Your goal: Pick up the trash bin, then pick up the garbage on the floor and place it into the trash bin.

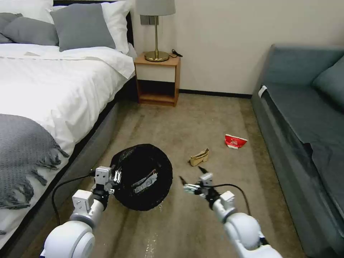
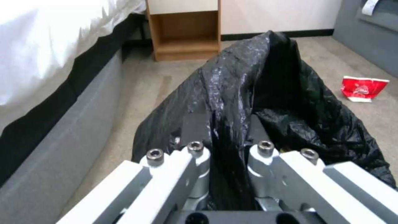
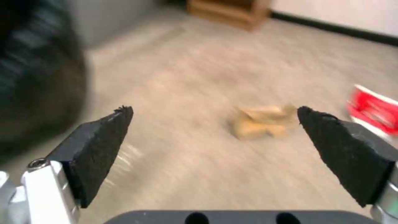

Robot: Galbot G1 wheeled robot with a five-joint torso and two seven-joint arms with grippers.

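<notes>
Beige carpet floor (image 1: 200, 118) ran between a bed (image 1: 46, 82) along its left edge and a grey sofa (image 1: 304, 118) along its right edge, with a wooden nightstand (image 1: 157, 77) at the far wall. Left gripper (image 1: 114, 178) was clamped on the rim of the trash bin (image 1: 143, 175), its fingers (image 2: 195, 127) pinching the black liner from both sides; the bin was tipped toward the camera, near the bed-side edge of the floor, and pale scraps lay inside it. Right gripper (image 1: 191, 177) hovered just right of the bin with its jaws spread wide and empty, pads (image 3: 104, 137) framing the tan paper carton (image 1: 199, 157), which lay on mid-floor just beyond. Red-and-white packet (image 1: 235, 141) lay farther right, nearer the sofa-side edge. The step in hand was judged to be the reach for the carton. Done well, it would call for centring the open jaws over the crumpled carton, descending until the pads bracket its body, and holding the bin's mouth steady and close by.
</notes>
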